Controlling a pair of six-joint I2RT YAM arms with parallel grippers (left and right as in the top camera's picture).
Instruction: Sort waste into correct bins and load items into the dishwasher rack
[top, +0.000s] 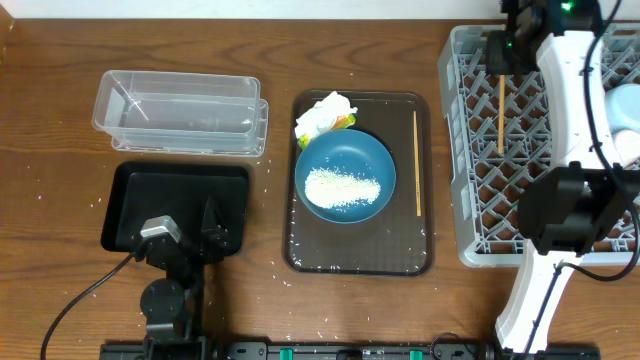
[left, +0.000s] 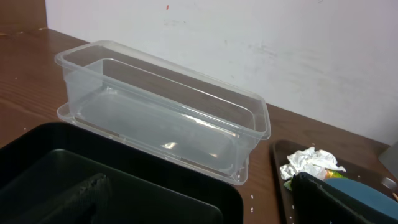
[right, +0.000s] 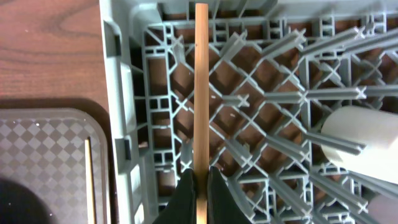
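- Wooden chopstick (right: 201, 93) pinched in right claw (right: 200, 186), over the dishwasher rack (right: 280, 87) lattice, near its left wall.
- Left claw (left: 199, 193) spread wide, well left of rack, over black tray (left: 37, 155).

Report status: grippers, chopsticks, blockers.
Right gripper shut on chopstick, over dishwasher rack. Left gripper open, above black tray. Second chopstick on brown tray. Nothing blocking.

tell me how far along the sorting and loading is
Done: a white cup lies in the rack. In hand: right gripper holds a chopstick over it. Left: other chopstick, blue bowl of rice, napkin and wrapper on the brown tray; tub and black tray look empty.
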